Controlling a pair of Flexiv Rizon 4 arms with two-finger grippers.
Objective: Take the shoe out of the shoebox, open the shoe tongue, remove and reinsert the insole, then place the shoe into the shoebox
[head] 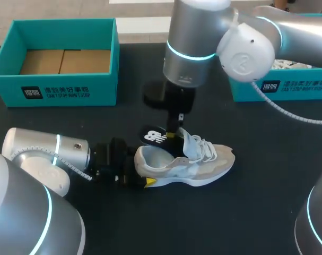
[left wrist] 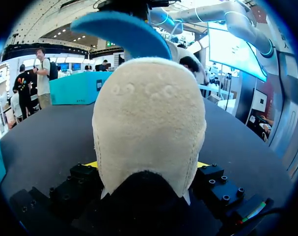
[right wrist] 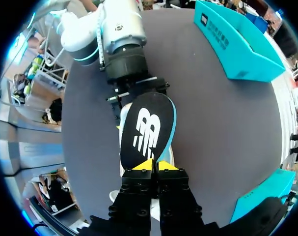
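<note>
A beige and white sneaker [head: 200, 164] stands on its sole in the middle of the black table, toe to the right. My left gripper [head: 141, 171] has a finger on each side of the heel [left wrist: 149, 123], both touching it. From above, my right gripper [head: 174, 135] is shut on the edge of the black insole [head: 154, 136], which stands partly out of the shoe's opening. In the right wrist view the yellow tips [right wrist: 155, 165] pinch the insole [right wrist: 146, 130]. Its blue underside [left wrist: 124, 32] shows above the heel. An empty teal shoebox [head: 70, 90] stands at the back left.
A second teal box [head: 280, 87] sits at the back right, behind my right arm, with something white in it. Bare black table [head: 267, 175] lies right of the shoe and in front of it.
</note>
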